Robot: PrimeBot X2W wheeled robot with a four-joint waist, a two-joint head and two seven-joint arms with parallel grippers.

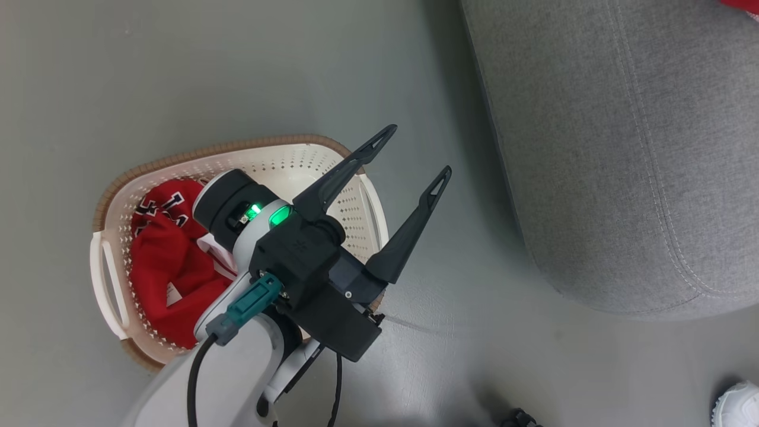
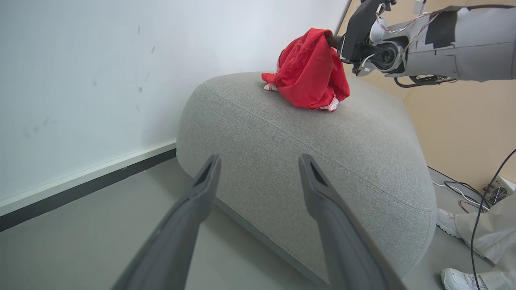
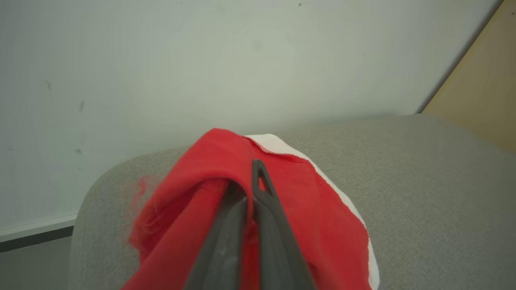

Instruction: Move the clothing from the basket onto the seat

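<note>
— Over the basket (image 1: 284, 145) rim, on its seat side: left pincer (image 1: 416, 151), spread wide, empty. Fingers point away toward the seat (image 1: 622, 148), across bare floor.
— And the load left inside?
— Red jersey (image 1: 172, 261), lettered, bunched in the basket's left half. Lies behind and below the left fingertips, back under that wrist. Crumpled; no clear long axis.
— Right side?
— Right pincer (image 3: 246, 175) pressed together on a red garment (image 2: 310, 72), white trim showing, lower folds touching the seat top.
— Which arm for the jersey?
— Left, by my reckoning: much the nearer. It would need to turn back and dip. Right likely lets go first.
</note>
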